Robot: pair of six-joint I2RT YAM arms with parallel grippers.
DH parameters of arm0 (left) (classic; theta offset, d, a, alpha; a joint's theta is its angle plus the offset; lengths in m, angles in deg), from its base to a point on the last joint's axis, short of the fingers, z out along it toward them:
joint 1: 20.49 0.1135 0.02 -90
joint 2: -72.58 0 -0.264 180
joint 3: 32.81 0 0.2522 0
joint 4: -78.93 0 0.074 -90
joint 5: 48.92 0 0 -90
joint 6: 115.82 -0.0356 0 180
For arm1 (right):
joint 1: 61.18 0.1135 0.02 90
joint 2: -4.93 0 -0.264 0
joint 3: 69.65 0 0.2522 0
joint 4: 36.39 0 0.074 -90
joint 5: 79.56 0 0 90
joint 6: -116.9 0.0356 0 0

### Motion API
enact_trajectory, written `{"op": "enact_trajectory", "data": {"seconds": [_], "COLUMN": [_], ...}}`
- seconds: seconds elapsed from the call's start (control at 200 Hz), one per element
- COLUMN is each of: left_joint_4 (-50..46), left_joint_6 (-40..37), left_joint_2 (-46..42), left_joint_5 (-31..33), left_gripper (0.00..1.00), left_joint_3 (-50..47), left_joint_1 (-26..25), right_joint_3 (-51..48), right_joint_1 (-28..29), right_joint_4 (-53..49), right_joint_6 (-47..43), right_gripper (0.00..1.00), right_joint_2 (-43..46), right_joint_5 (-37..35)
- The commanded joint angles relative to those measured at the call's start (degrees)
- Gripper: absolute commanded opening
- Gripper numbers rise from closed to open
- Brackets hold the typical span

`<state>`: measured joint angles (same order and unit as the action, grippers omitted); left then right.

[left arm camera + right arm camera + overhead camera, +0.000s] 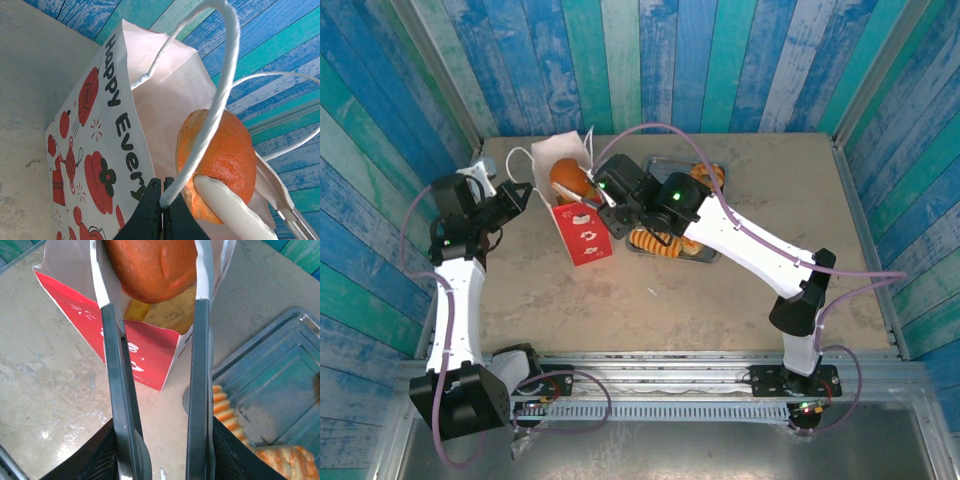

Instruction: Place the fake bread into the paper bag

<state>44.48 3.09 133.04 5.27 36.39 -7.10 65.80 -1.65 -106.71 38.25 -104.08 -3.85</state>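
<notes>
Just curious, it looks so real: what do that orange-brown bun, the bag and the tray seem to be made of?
Bun: probably foam or soft plastic, with a finely pitted, evenly coloured skin.
Bag: matte paper, with creased folds and printed pictures.
Tray: likely metal, grey with a dull sheen and pressed ridges.

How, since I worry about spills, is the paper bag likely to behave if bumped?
The paper bag looks thin and light, so it would probably crumple or slide. Tall and narrow, it may tip, though the left gripper pinching its cord handle likely steadies it.
</notes>
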Motion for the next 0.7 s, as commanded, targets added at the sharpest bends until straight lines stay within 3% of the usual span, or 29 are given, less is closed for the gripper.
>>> {"op": "enact_trajectory", "data": {"seconds": [0.0,0.281,0.696], "left_joint_4": [-1.2,-1.1,0.9], "left_joint_6": [-1.2,-1.2,-0.1], "left_joint_2": [-1.4,-1.4,-1.1], "left_joint_5": [0.7,0.4,-1.0], "left_gripper": [0.00,0.00,0.04], "left_joint_3": [0.8,0.7,0.4], "left_joint_1": [-0.2,-0.2,-0.2], "right_joint_3": [-0.2,0.0,8.0], "right_joint_1": [-0.1,-0.1,-0.2], "right_joint_4": [0.8,0.8,0.8], "right_joint_6": [0.2,0.4,-1.5], "right_gripper": [0.47,0.54,0.54], "right_joint_2": [2.1,2.1,1.7], "right_joint_5": [-0.4,-0.6,0.5]}}
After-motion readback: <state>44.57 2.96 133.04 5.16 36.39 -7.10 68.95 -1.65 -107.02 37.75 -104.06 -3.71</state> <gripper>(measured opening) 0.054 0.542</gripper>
